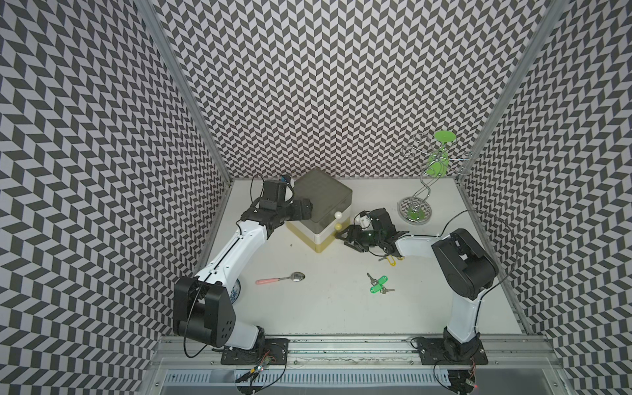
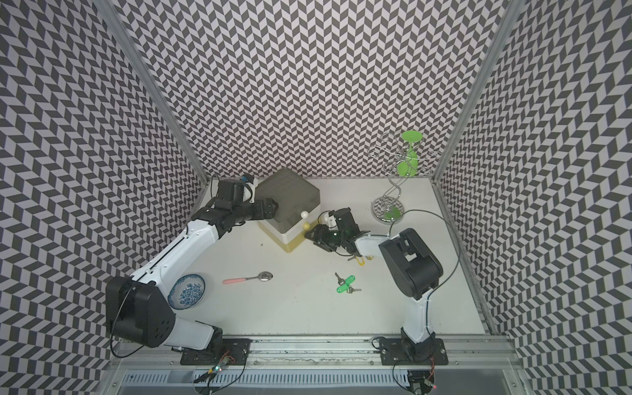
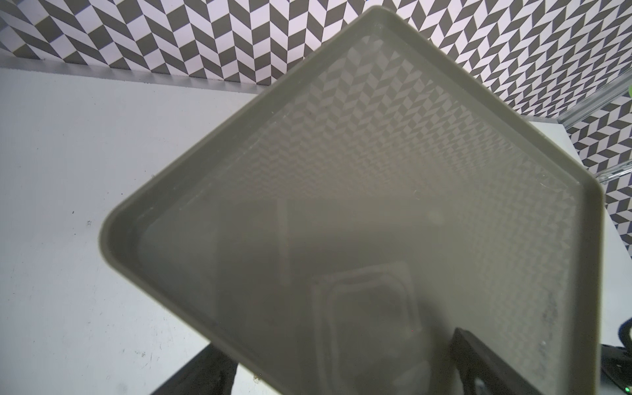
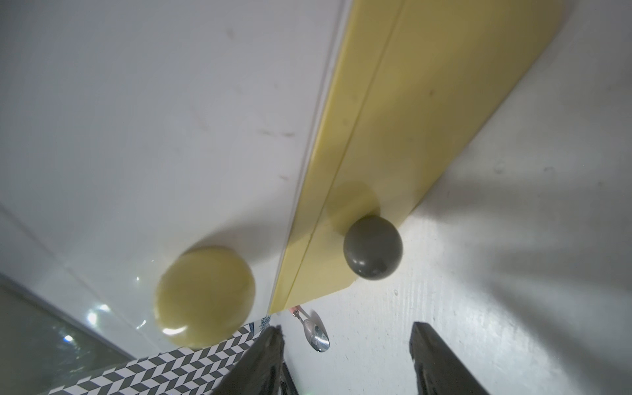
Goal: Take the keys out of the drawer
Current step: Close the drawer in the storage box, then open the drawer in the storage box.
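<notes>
- Right claw (image 4: 346, 327) hangs released, fingers spread and empty, just short of the grey knob (image 4: 372, 248) on the yellow bottom drawer (image 4: 427, 102), which sits flush and closed in the small chest (image 1: 323, 195).
- Across the chest, the left claw (image 1: 305, 209) rests over the grey top. Its fingers show apart in the left wrist view and grip nothing.
- Judged from this pose, the step in hand is taking that knob to draw the drawer out.
- Done well, that means centring the round knob between the fingers, keeping clear of the yellow knob (image 4: 205, 295) just above, and clenching behind the knob's widest part. The pull should then run straight along the drawer's slide while the left claw keeps the light chest from skidding on the counter (image 1: 325, 314).
- Two bunches already lie out on the counter. The green-tagged keys (image 1: 378, 284) are in the open near the right arm, and the yellow-tagged keys (image 1: 391, 262) are half hidden under that arm's wrist.
- Whether more keys wait inside cannot be told, as all three drawer fronts look shut.
- The green bunch's long axis runs on a slant, one silver key pointing toward the chest and another toward the right arm's side. The yellow tag is too hidden for its direction to be read.
</notes>
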You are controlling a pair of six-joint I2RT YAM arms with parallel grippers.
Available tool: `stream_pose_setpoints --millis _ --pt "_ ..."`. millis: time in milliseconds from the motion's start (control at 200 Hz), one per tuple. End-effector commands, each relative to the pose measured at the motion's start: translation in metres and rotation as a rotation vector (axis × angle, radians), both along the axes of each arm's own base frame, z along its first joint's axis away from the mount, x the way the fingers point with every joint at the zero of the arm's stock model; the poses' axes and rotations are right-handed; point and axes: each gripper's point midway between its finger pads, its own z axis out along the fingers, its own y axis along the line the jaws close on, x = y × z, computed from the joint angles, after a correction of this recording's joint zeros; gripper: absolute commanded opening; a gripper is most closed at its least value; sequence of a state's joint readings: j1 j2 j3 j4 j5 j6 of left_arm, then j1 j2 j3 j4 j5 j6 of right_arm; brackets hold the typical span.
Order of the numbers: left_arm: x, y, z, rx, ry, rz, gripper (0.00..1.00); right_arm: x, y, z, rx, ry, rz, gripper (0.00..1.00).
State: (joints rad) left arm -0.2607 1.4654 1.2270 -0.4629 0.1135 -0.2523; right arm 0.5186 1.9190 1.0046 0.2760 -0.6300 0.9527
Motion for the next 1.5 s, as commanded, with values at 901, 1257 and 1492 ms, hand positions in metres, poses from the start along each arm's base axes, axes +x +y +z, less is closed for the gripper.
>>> stream_pose_setpoints --millis 901,1257,1492 --pt "-0.015 0.008 -0.060 0.083 0.175 -0.020 1.00 0.038 0.011 -0.031 0.164 -0.111 -0.032 0.51" --pt "-0.016 0.007 -0.063 0.083 0.183 -0.022 1.00 0.042 0.010 -0.035 0.165 -0.115 -0.054 0.31" --pt "-0.016 0.010 -0.067 0.102 0.194 -0.011 1.00 0.020 -0.005 -0.042 0.138 -0.092 -0.067 0.24"
